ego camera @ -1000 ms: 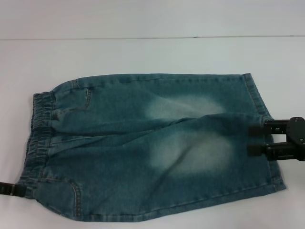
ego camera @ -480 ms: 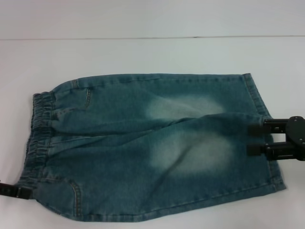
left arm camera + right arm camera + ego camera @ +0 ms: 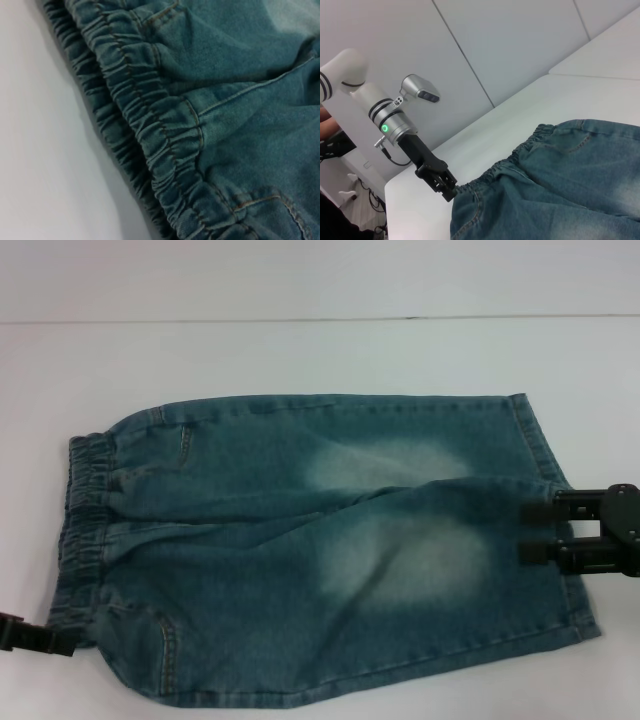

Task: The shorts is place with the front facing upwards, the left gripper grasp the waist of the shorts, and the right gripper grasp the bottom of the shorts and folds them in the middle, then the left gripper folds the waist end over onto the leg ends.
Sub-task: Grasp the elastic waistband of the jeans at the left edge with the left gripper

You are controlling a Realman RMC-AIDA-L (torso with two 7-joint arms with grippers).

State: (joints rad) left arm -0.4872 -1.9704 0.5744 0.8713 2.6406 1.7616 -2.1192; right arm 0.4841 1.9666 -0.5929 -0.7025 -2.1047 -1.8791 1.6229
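Observation:
The blue-green denim shorts [image 3: 300,540] lie flat on the white table [image 3: 300,350], with pale faded patches facing up. The gathered waist [image 3: 85,510] is at the left and the leg ends [image 3: 578,605] at the right. My left gripper [image 3: 45,638] is at the near corner of the waist and touches it; the right wrist view shows the left gripper [image 3: 451,192] right at the band's end. The left wrist view is filled by the puckered waist [image 3: 150,135]. My right gripper [image 3: 535,532] is open, its two fingers lying over the hem edge.
The table's back edge [image 3: 320,319] runs behind the shorts, with a pale wall beyond. In the right wrist view the left arm's white links [image 3: 365,95] rise past the table's far corner.
My left gripper has slid further in toward the near waist corner, and the fabric there has bunched a little. The right gripper has stayed in place.

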